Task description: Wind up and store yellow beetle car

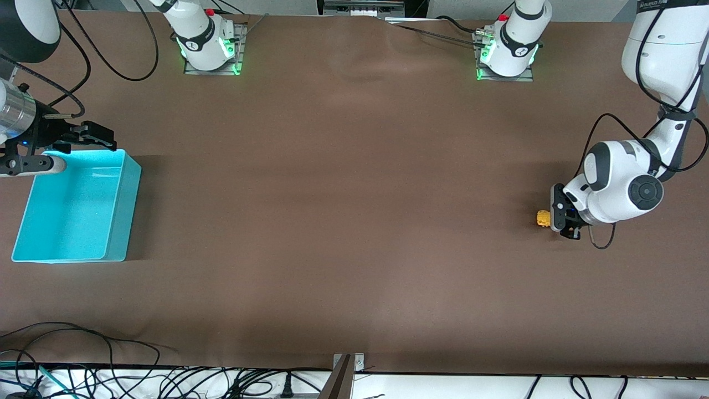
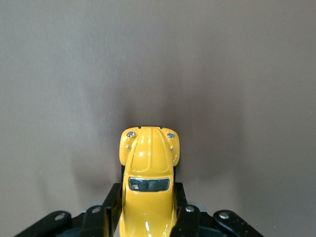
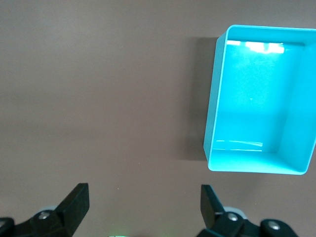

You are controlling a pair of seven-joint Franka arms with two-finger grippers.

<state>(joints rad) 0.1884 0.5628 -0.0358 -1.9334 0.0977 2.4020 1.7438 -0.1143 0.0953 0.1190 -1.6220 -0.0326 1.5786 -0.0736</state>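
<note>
The yellow beetle car [image 2: 149, 182] is a small glossy toy with a dark windscreen, and its rounded nose sticks out past the black fingers. My left gripper [image 2: 148, 210] is shut on its body, low at the table near the left arm's end. In the front view the yellow beetle car [image 1: 543, 218] shows as an orange-yellow spot beside the left gripper [image 1: 554, 217]. The right gripper [image 1: 102, 138] hangs open and empty above the turquoise bin's corner that lies farthest from the front camera, and the right arm waits there.
An empty turquoise bin [image 1: 128, 205] stands at the right arm's end of the table; the right wrist view shows the turquoise bin [image 3: 213, 123] from above. Brown table cloth covers everything between. Cables lie along the table's front edge [image 1: 166, 377].
</note>
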